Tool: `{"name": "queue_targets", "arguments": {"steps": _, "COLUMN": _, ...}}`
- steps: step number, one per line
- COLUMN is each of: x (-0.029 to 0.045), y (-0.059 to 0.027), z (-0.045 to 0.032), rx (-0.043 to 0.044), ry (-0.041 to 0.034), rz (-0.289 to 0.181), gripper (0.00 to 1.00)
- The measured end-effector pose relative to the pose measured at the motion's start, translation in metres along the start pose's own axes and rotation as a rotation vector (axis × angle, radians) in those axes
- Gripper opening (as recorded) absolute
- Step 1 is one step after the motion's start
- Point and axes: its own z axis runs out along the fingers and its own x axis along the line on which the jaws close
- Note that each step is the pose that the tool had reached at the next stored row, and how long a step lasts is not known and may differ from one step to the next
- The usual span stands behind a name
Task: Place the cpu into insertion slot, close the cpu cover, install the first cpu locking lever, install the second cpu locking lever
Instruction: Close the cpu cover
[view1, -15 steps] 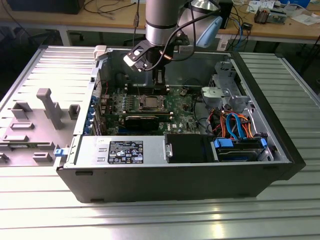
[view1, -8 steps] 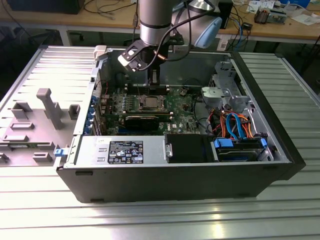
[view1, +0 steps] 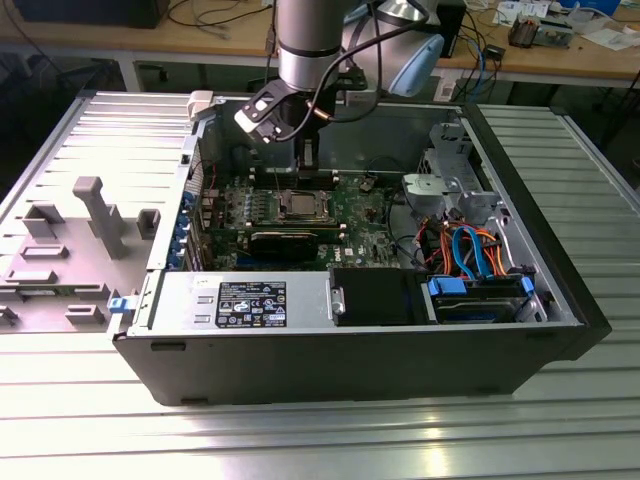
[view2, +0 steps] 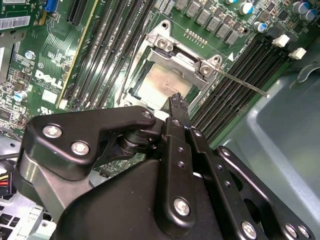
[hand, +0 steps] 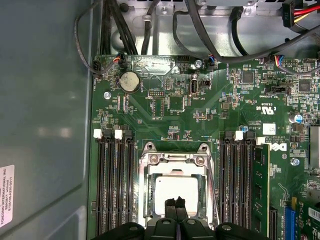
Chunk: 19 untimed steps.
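Observation:
The cpu (hand: 176, 190) (view2: 161, 86) lies flat in the insertion slot (view1: 298, 207), its dull silvery top showing through the window of the cpu cover (hand: 175, 160) (view2: 176, 56), which lies down around it. One thin locking lever (view2: 241, 81) juts out from a socket corner over the black memory slots. My gripper (hand: 175, 202) (view2: 176, 101) hangs just above the cpu's edge, its black fingers pressed together and shut with nothing between them. In the exterior view the gripper (view1: 306, 158) reaches down into the open case above the board.
Long black memory slots (hand: 115, 185) (hand: 240, 180) flank the socket on both sides. Black cables (hand: 150, 30) run along the case wall. A grey drive cage (view1: 445, 185), coloured cables (view1: 470, 250) and a power supply (view1: 240, 300) fill the case's other parts.

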Motion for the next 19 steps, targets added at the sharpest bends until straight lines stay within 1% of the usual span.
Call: {"name": "queue_targets", "arguments": {"steps": 19, "x": 0.0001, "y": -0.0046, "z": 0.0000, "rx": 0.0000, "ry": 0.0000, "rz": 0.000, "gripper": 0.11}}
